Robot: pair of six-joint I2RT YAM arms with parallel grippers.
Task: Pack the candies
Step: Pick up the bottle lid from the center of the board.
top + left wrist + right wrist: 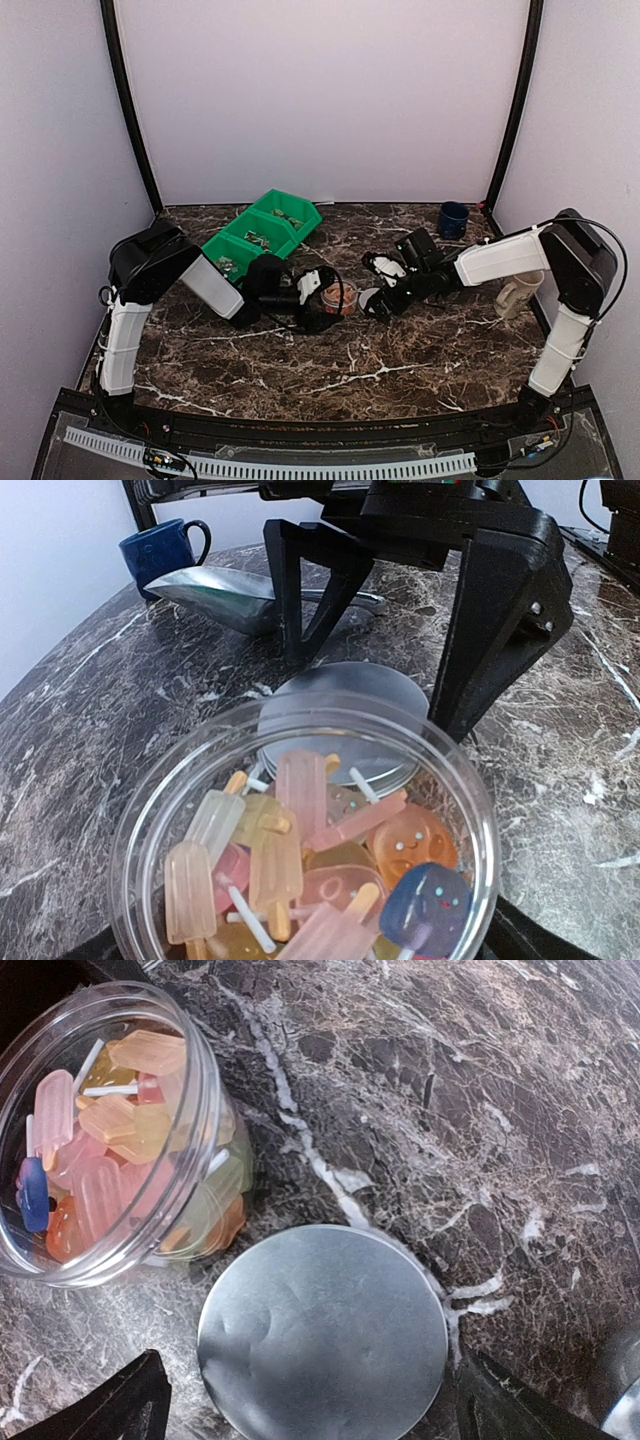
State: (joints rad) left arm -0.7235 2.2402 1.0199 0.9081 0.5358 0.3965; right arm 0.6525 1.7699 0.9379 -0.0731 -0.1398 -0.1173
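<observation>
candies heaped in a clear jar, metal lid beside it

the candies are glossy, translucent ice-lolly shapes on thin white sticks. they are pink, orange and yellow, with one blue piece bearing a dotted face. they fill a round clear plastic jar, open-mouthed, on the dark white-veined marble bench. a flat, dull-silver round lid lies just beside the jar. the right pincer holds its black fingers wide apart astride the lid. the left pincer flanks the jar; whether it presses it i cannot tell. the left wrist view shows a metal scoop and blue mug. only the top view shows the green bin.
</observation>
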